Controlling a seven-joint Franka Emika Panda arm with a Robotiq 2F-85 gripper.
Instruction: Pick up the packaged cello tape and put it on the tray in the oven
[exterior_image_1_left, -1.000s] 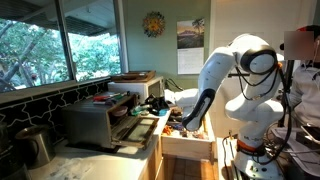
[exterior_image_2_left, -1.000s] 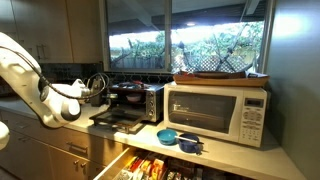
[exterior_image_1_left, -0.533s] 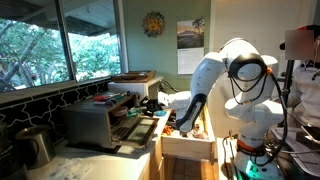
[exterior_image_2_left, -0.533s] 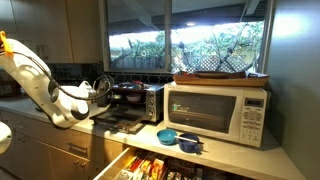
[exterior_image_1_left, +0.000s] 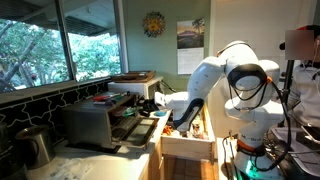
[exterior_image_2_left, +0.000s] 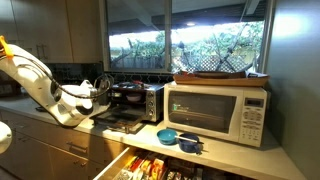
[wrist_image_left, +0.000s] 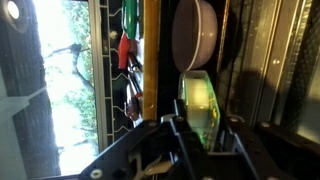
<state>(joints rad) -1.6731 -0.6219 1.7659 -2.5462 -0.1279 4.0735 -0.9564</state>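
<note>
The packaged cello tape (wrist_image_left: 199, 100), a translucent green pack, sits between my gripper's (wrist_image_left: 203, 135) fingers in the wrist view. The gripper is shut on it. In both exterior views the gripper (exterior_image_1_left: 151, 103) (exterior_image_2_left: 97, 88) hovers in front of the silver-grey toaster oven (exterior_image_1_left: 92, 122) (exterior_image_2_left: 143, 101), above its dropped-down door (exterior_image_2_left: 119, 121). The oven's dark cavity fills the right of the wrist view (wrist_image_left: 275, 60). The rack inside it can be made out.
A white microwave (exterior_image_2_left: 218, 112) stands beside the oven, with two blue bowls (exterior_image_2_left: 177, 139) in front. An open drawer full of packets (exterior_image_2_left: 150, 168) (exterior_image_1_left: 190, 135) juts out below the counter. A metal kettle (exterior_image_1_left: 35, 145) stands by the window. A round whitish object (wrist_image_left: 195, 35) lies ahead of the gripper.
The arm has folded in and carried the gripper with the tape pack closer to the open oven front. In the last half second it has kept moving.
</note>
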